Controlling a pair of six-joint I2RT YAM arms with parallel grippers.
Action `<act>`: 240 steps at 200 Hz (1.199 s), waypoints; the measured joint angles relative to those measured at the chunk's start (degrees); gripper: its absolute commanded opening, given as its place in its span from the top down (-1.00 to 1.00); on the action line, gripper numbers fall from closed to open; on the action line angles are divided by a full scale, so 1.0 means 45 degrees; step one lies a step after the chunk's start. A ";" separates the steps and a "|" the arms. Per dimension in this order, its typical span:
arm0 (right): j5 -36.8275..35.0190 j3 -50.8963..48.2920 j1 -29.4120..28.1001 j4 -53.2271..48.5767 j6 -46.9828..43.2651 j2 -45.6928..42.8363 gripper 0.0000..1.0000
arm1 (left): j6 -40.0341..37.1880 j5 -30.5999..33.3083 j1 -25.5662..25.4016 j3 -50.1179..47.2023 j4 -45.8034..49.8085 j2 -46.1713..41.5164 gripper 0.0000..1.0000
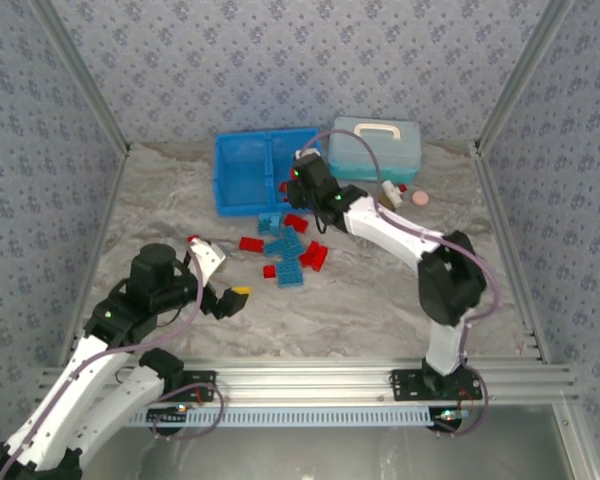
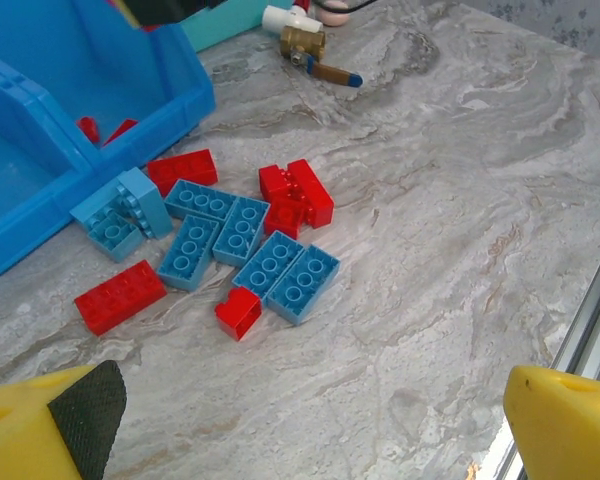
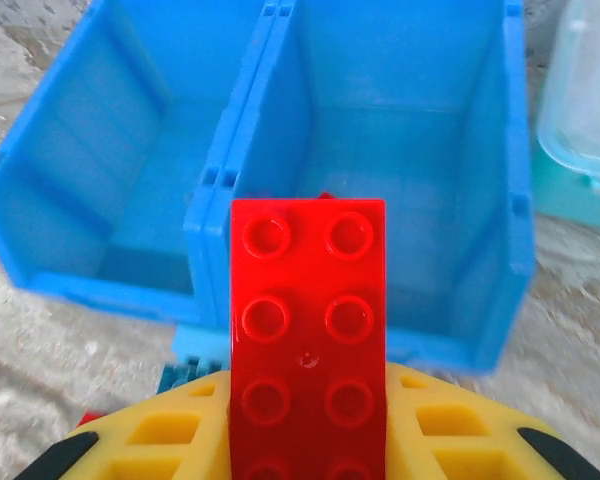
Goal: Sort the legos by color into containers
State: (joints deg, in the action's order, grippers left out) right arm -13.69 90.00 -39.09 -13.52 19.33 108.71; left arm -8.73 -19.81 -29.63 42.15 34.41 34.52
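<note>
Red studded plastic brick [image 3: 307, 330] pinched in our right gripper [image 3: 307, 445], left gripper [image 2: 305, 425] agape, we judge the task barely begun: most bricks [image 2: 240, 240] lie unsorted outside the bright blue plastic tray [image 3: 510, 200].

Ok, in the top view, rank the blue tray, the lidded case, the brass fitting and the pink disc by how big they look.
1. blue tray
2. pale-blue lidded case
3. brass-and-white fitting
4. pink disc
</note>
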 measured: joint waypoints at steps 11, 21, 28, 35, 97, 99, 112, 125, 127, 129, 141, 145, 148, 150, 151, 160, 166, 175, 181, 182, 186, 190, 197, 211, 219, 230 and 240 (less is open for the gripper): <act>0.0185 0.1039 0.0248 -0.0044 -0.0209 0.1083 0.42 | 0.0000 0.0039 0.0000 0.0000 0.0005 -0.0058 -0.98; 0.0248 0.1904 0.0423 -0.0185 -0.0369 0.1962 0.42 | 0.0000 0.0049 0.0000 0.0000 0.0005 -0.0058 -0.98; 0.0301 0.2589 0.0549 -0.0321 -0.0476 0.2662 0.42 | 0.0000 0.0083 0.0000 0.0000 0.0005 -0.0058 -0.98; 0.0345 0.3011 0.0646 -0.0389 -0.0534 0.3181 0.42 | 0.0000 0.0092 0.0000 0.0000 0.0010 -0.0058 -0.98; 0.0821 0.5042 0.1088 -0.1486 -0.0617 0.5746 0.11 | 0.0000 0.0141 0.0000 0.0000 0.0010 -0.0053 -0.98; 0.0826 0.5081 0.1088 -0.1559 -0.0602 0.5756 0.10 | -0.0005 0.0136 0.0000 0.0000 0.0010 -0.0053 -0.98; 0.0918 0.5236 0.1083 -0.1778 -0.0627 0.5746 0.03 | -0.0005 0.0136 0.0000 0.0000 0.0010 -0.0049 -0.98; 0.0967 0.5377 0.1069 -0.1812 -0.0651 0.5693 0.01 | -0.0005 0.0136 0.0000 0.0000 0.0010 -0.0010 -0.99; 0.0967 0.5377 0.1059 -0.1817 -0.0651 0.5668 0.00 | -0.0005 0.0136 0.0000 0.0000 0.0005 0.0010 -0.98; 0.0971 0.5377 0.1049 -0.1851 -0.0651 0.5644 0.00 | -0.0005 0.0136 0.0000 0.0000 0.0010 0.0015 -0.98; 0.0971 0.5338 0.1010 -0.2011 -0.0651 0.5406 0.00 | -0.0005 0.0136 0.0000 0.0000 0.0010 0.0092 -0.98; 0.0996 0.5270 0.0991 -0.2030 -0.0651 0.5285 0.01 | 0.0000 0.0136 0.0000 0.0000 0.0010 0.0102 -0.98; 0.1001 0.5197 0.0981 -0.2030 -0.0651 0.5183 0.01 | -0.0005 0.0136 0.0000 0.0000 0.0010 0.0107 -0.98; 0.1005 0.5119 0.0971 -0.2030 -0.0651 0.5081 0.01 | 0.0000 0.0136 0.0000 0.0000 0.0010 0.0107 -0.98; 0.1010 0.5090 0.0967 -0.2035 -0.0651 0.5042 0.01 | -0.0005 0.0136 0.0000 0.0000 0.0010 0.0107 -0.98; 0.1001 0.4634 0.0908 -0.2030 -0.0646 0.4493 0.00 | 0.0000 0.0136 0.0000 0.0000 0.0010 0.0107 -0.99; 0.0942 0.4080 0.0835 -0.2006 -0.0631 0.3895 -0.02 | -0.0005 0.0136 0.0000 0.0000 0.0010 0.0107 -0.98; 0.0743 0.3191 0.0695 -0.1991 -0.0510 0.2934 -0.07 | 0.0000 0.0136 0.0000 0.0000 0.0015 0.0107 -0.99; 0.0549 0.2579 0.0573 -0.1977 -0.0413 0.2249 -0.09 | -0.0005 0.0136 0.0000 0.0000 0.0010 0.0112 -0.99; 0.0471 0.2356 0.0529 -0.1953 -0.0306 0.2016 -0.09 | 0.0000 0.0136 0.0000 0.0000 0.0010 0.0107 -0.99; 0.0350 0.1836 0.0427 -0.1851 -0.0262 0.1506 -0.09 | 0.0000 0.0136 0.0000 0.0000 0.0005 0.0097 -0.99; 0.0141 0.1321 0.0296 -0.1904 -0.0058 0.0928 -0.10 | -0.0005 0.0136 0.0000 0.0000 0.0010 0.0102 -0.99; -0.0194 0.0403 0.0083 -0.1719 0.0277 0.0010 -0.10 | 0.0000 0.0136 0.0000 0.0000 0.0010 0.0102 -0.99; -0.0860 -0.1574 -0.0393 -0.1520 0.1098 -0.1865 -0.10 | 0.0000 0.0136 0.0000 0.0000 0.0010 0.0097 -0.98; -0.1122 -0.2579 -0.0670 -0.1477 0.1593 -0.2730 -0.11 | -0.0005 0.0131 0.0000 0.0000 0.0010 0.0097 -0.98; -0.1307 -0.3881 -0.0947 -0.1234 0.2317 -0.3541 -0.14 | 0.0000 0.0131 0.0000 0.0000 0.0005 0.0102 -0.98; -0.1404 -0.4716 -0.1083 -0.1180 0.2807 -0.3837 -0.17 | 0.0000 0.0126 0.0000 0.0000 0.0010 0.0102 -0.98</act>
State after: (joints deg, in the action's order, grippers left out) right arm -20.01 68.77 -43.97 -18.83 31.97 91.44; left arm -8.73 -19.25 -29.63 42.15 34.46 34.98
